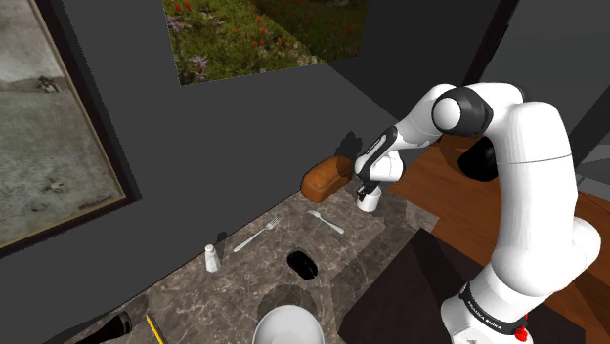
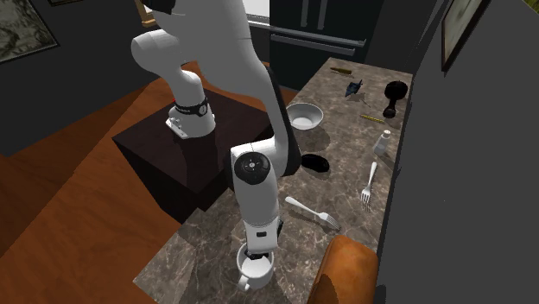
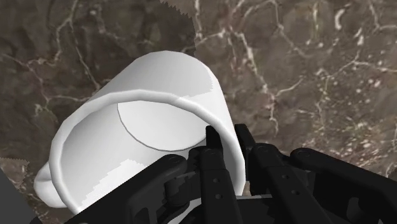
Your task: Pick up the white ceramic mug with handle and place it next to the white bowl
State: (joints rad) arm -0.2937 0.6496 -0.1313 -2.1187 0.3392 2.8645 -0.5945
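The dark veined marble countertop point(image 1: 244, 285) runs along the wall, and the white robot arm point(image 1: 528, 176) reaches out to its far end. There, near a brown bread loaf point(image 1: 326, 179), is the plain white mug with a handle point(image 2: 256, 271). It is well apart from the white round bowl point(image 2: 304, 115), with two forks and a small black object lying between them.

The black two-finger gripper point(image 3: 228, 137) pinches the mug's wall near the rim, one finger inside and one outside. I cannot tell whether the mug has left the surface.

The grasp looks made, so this is probably the start of the lift. Next, the mug must be raised clear, carried above the cutlery, and set down just beside the bowl without knocking it.
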